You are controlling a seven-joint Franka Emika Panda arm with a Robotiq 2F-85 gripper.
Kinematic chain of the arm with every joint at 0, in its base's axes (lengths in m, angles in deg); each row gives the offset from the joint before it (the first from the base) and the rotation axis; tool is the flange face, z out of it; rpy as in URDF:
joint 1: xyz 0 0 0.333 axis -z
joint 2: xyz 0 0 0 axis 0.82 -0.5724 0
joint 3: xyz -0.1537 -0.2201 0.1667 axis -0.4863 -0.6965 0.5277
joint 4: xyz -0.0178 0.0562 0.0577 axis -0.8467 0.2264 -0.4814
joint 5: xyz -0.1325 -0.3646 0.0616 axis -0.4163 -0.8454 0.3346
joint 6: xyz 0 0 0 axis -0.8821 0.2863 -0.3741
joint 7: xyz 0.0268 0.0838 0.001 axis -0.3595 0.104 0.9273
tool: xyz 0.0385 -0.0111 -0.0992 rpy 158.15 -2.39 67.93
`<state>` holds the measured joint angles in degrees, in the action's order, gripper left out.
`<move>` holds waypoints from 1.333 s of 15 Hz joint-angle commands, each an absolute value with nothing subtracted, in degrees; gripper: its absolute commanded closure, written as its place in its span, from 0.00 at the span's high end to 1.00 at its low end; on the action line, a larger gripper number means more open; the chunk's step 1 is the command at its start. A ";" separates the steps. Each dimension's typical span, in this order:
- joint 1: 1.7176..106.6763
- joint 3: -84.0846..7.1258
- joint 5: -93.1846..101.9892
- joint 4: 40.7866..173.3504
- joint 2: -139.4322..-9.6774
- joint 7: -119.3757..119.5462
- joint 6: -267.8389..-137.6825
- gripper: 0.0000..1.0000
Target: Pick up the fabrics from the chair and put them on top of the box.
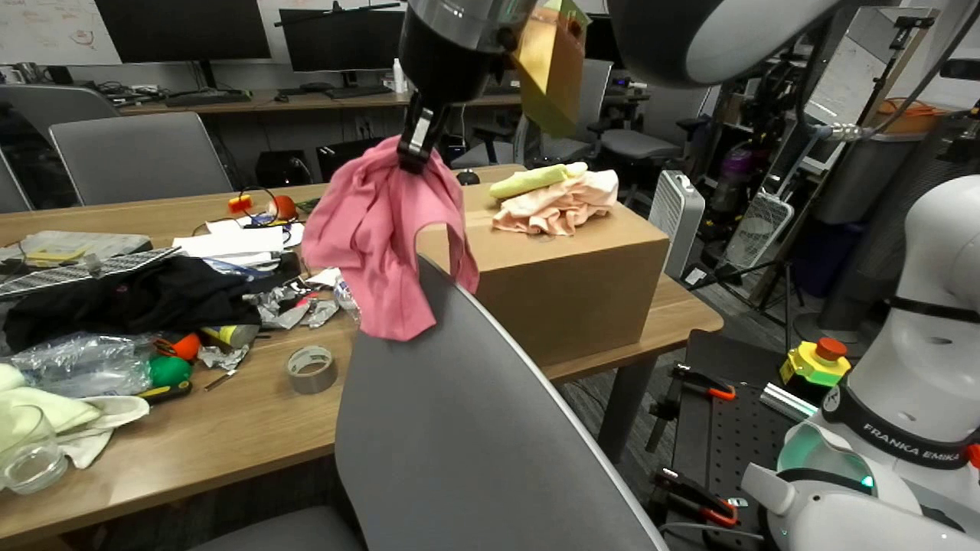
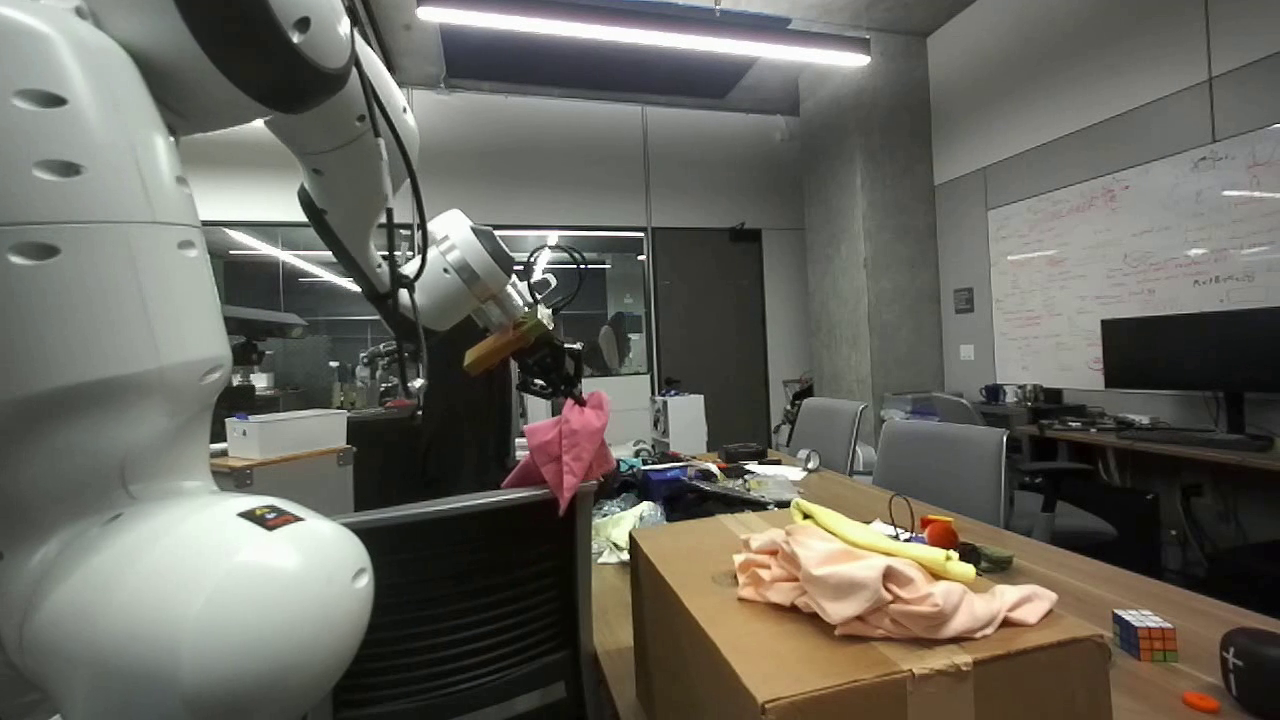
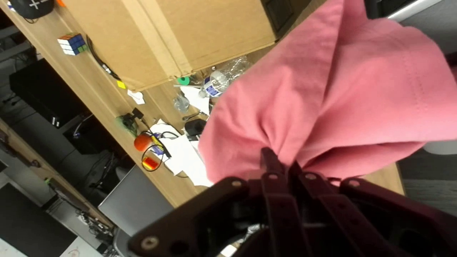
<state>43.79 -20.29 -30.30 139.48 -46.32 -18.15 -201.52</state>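
The claw [image 3: 280,164] is clamped on the pink cloth [image 1: 375,229], its two sides nearly together and the fabric bunched at the tips; the pink cloth hangs from it in loose folds over the top of the chair [image 1: 459,421], its lower flaps overlapping the grey backrest in both exterior views, though whether they touch it I cannot tell; the box [image 1: 574,306], plain brown cardboard, stands on the wooden counter [image 1: 253,428] beside the chair; on top of the box lie a peach cloth [image 2: 870,590], crumpled, and a yellow cloth [image 2: 880,540], long and narrow, resting across the peach one; the pink cloth is apart from that pair; in an exterior view a puzzle cube [image 2: 1145,636] sits on the counter just beside the box, with a black speaker [image 2: 1250,670] near it, cut off by the picture's edge; on the cluttered side of the counter are a roll of tape [image 1: 312,380] near the chair, a heap of black cloth [image 1: 138,298], white papers [image 1: 237,243] and a drinking glass [image 1: 34,459]; smaller grey chairs [image 1: 142,157] stand along the counter's far side.
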 commanded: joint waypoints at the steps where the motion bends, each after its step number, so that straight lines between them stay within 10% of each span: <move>1: 46.54 -20.03 -31.53 137.80 -43.69 -19.78 -199.83 0.02; 20: 62.34 -32.45 -29.71 135.92 -39.84 -20.79 -197.56 0.02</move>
